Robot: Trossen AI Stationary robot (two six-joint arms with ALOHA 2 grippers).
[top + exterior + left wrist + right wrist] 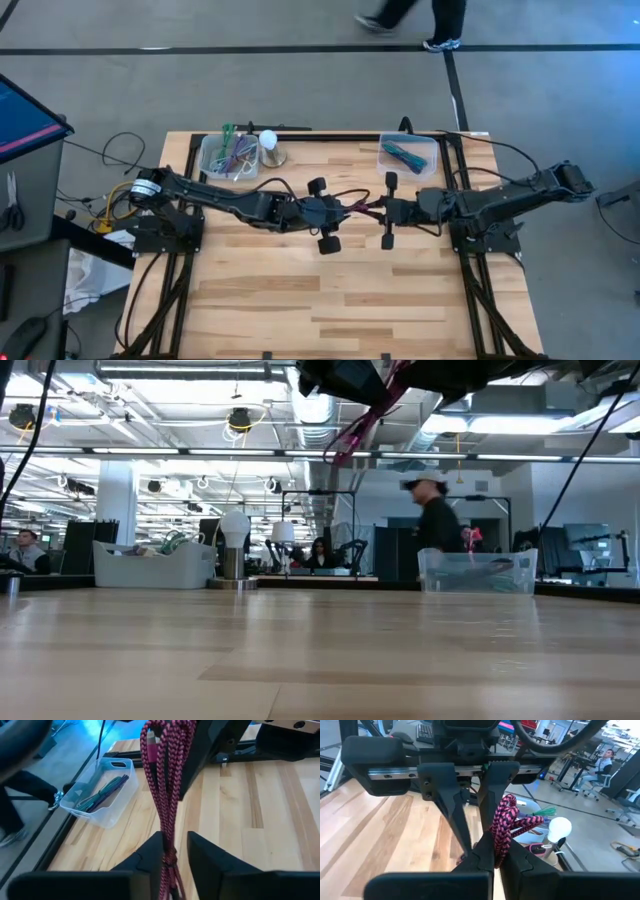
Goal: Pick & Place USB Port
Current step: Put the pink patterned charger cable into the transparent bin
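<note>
At the back left of the worktop [330, 300] sits a clear bin [228, 156] of coloured cables, with a white bulb-shaped lamp [268, 141] just to its right. Nearer the middle, the left gripper [175, 851] hovers above the wood, its jaws parted a little around the pink-and-black braided USB cable [167, 780]; whether they press it I cannot tell. Directly facing it, to the right, the right gripper [492, 855] has its jaws closed on the same cable bundle, which hangs between the two, off the wood. Back right of the cable stands a second clear bin [408, 155] of green-blue cables.
</note>
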